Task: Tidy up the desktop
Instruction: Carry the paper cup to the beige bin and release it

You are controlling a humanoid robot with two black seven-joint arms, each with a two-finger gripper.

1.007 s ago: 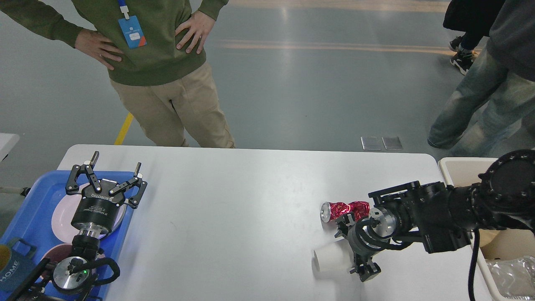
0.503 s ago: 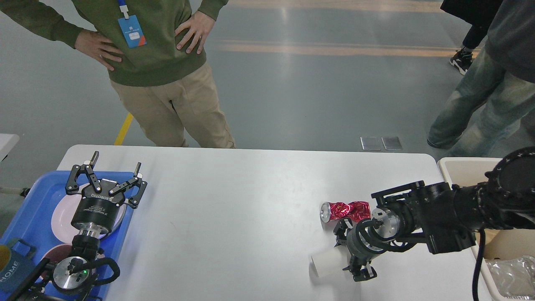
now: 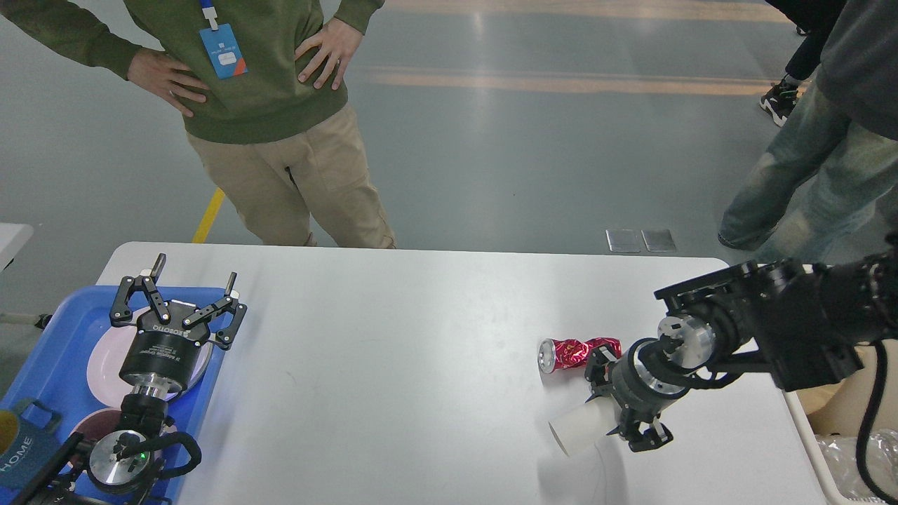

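- Counter (image 3: 421,337): white top with rounded corners, filling the lower part of the head view; its far edge runs just in front of a standing person.
- Left claw (image 3: 186,280): level over the blue tray, pointing to the far side, its 2 fingers spread wide apart with nothing between them.
- Blue tray (image 3: 49,372): lies on the left end of the counter; a pale plate (image 3: 105,358) sits in it, partly hidden by the left arm.
- Right claw (image 3: 617,410): reaches in from the right, pointing left and downward, its fingers closed against the base end of a white paper cup (image 3: 582,431).
- White paper cup: tilted on its side with the open mouth facing left; a shadow falls on the counter below it. Whether it touches the counter cannot be told.
- Crushed red can (image 3: 575,353): lies on its side on the counter just beyond the cup, silver end facing left, apart from the cup.
- Beige bin (image 3: 807,414): stands at the right edge of the counter, largely hidden by the right arm; clear crumpled plastic (image 3: 845,456) shows inside it.
- Person in green sweater (image 3: 259,84): stands behind the counter's far edge, hands on hips, blue badge on the chest.
- Person in jeans (image 3: 814,168): stands on the floor at the upper right.
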